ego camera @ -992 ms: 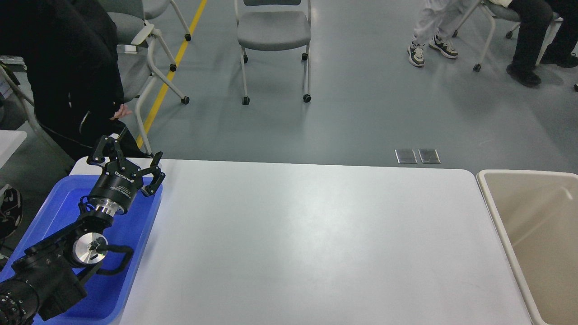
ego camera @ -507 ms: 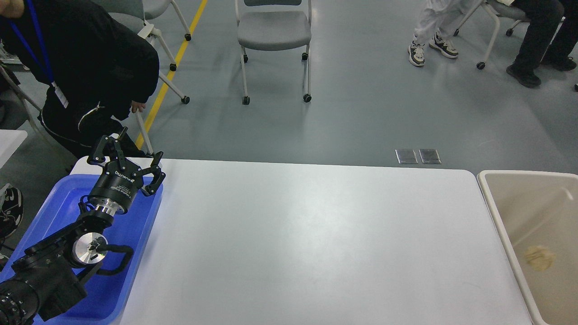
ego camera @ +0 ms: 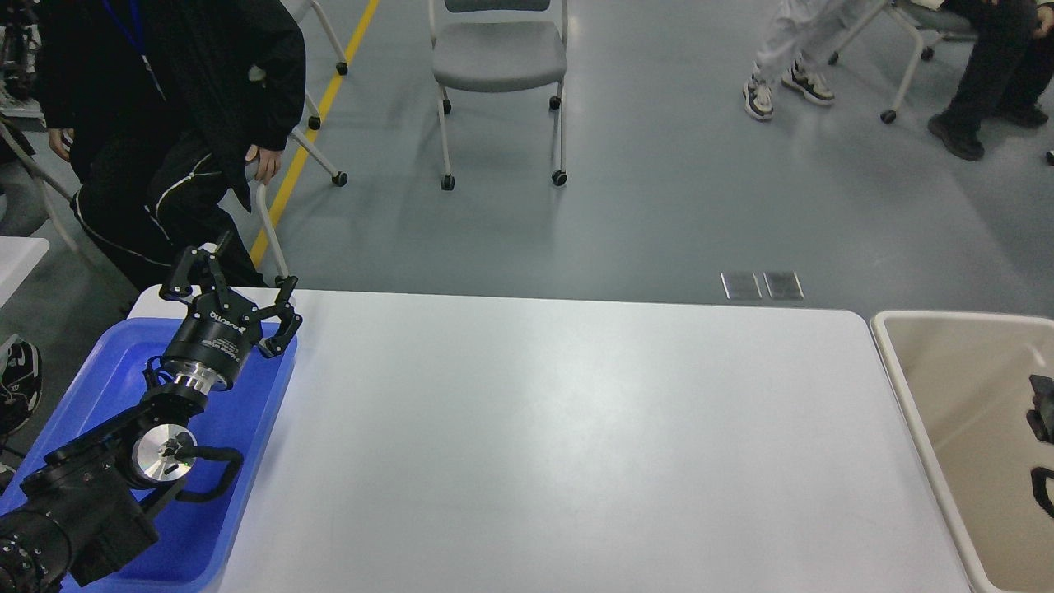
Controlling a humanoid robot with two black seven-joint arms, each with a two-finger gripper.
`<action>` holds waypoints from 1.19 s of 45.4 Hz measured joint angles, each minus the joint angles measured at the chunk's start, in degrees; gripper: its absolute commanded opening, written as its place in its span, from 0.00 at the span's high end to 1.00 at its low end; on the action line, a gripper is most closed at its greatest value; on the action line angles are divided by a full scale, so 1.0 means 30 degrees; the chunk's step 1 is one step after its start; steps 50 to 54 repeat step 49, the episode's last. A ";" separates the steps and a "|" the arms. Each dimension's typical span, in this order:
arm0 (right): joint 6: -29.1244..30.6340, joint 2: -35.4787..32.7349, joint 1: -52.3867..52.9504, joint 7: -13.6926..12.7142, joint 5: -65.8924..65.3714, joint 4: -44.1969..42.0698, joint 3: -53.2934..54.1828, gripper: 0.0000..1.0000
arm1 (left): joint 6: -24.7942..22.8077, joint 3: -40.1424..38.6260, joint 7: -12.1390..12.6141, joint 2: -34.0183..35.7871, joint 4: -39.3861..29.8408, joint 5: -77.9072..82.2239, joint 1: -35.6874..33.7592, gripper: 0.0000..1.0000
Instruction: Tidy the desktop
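The big smooth white rectangular table [ego camera: 576,445] with rounded corners fills the middle of my view, and I see nothing lying on its bare top. My left claw [ego camera: 233,280] hangs over the far end of the blue plastic tray [ego camera: 247,416] at the table's left side, its two fingers spread wide with nothing between them. At the right edge, a dark piece of what I take to be my right arm [ego camera: 1042,416] pokes in over the beige plastic bin [ego camera: 906,387] — too little of it shows, so I cannot tell how that claw stands.

Risks as I judge them: the left arm sits high over the tray, but once it is lowered a careless sweep to the right could catch the tray's raised rim and drag or tip it. On the right, I am working nearly blind — any move there could knock the bin's wall without my seeing it. A person in black clothing [ego camera: 165,99] stands just beyond the table's far left corner, near the open claw; a reach farther out risks contact.
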 measured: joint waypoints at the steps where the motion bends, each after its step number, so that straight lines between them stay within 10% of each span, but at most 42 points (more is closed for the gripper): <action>1: 0.0220 -0.0031 -0.0153 0.0004 -0.0002 0.0540 0.0379 0.00 | 0.0000 0.0000 0.0001 0.0000 0.0002 0.0005 0.0000 0.02; 19: 0.3026 0.2266 -0.1648 0.0031 0.0011 0.6315 0.3918 0.00 | 0.0002 0.0000 0.0000 0.0002 0.0000 0.0004 0.0002 0.02; 54: 0.4188 0.6709 -0.1839 0.2687 0.0441 0.6071 0.4486 0.00 | 0.0004 0.0000 -0.0027 0.0001 0.0001 0.0022 0.0004 0.02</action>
